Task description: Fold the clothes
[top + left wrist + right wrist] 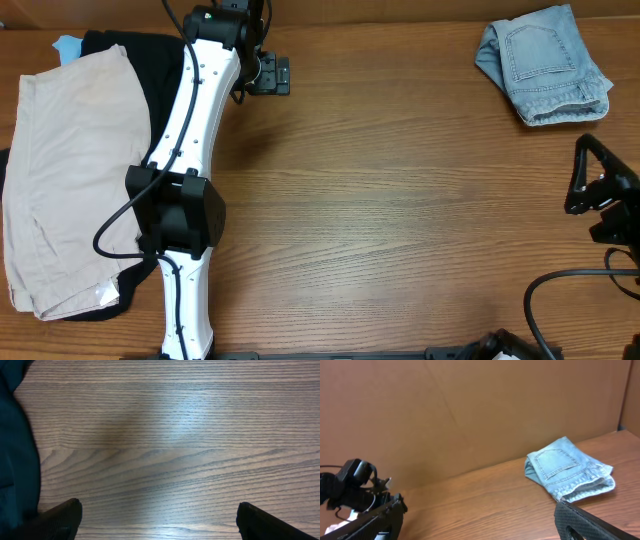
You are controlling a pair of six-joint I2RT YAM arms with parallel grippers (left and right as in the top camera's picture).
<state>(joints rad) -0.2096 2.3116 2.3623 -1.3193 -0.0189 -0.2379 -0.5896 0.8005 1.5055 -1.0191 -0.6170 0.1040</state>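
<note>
Overhead: faded denim shorts [545, 62] folded, lumpy; left claw [159, 505], right claw [480, 505] spread wide, empty.

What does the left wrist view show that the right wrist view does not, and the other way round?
Only the left wrist view: a dark garment at its left edge. Only the right wrist view: the folded denim shorts and a brown wall. Both: the wooden table, and its own gripper open, left gripper or right gripper.
</note>
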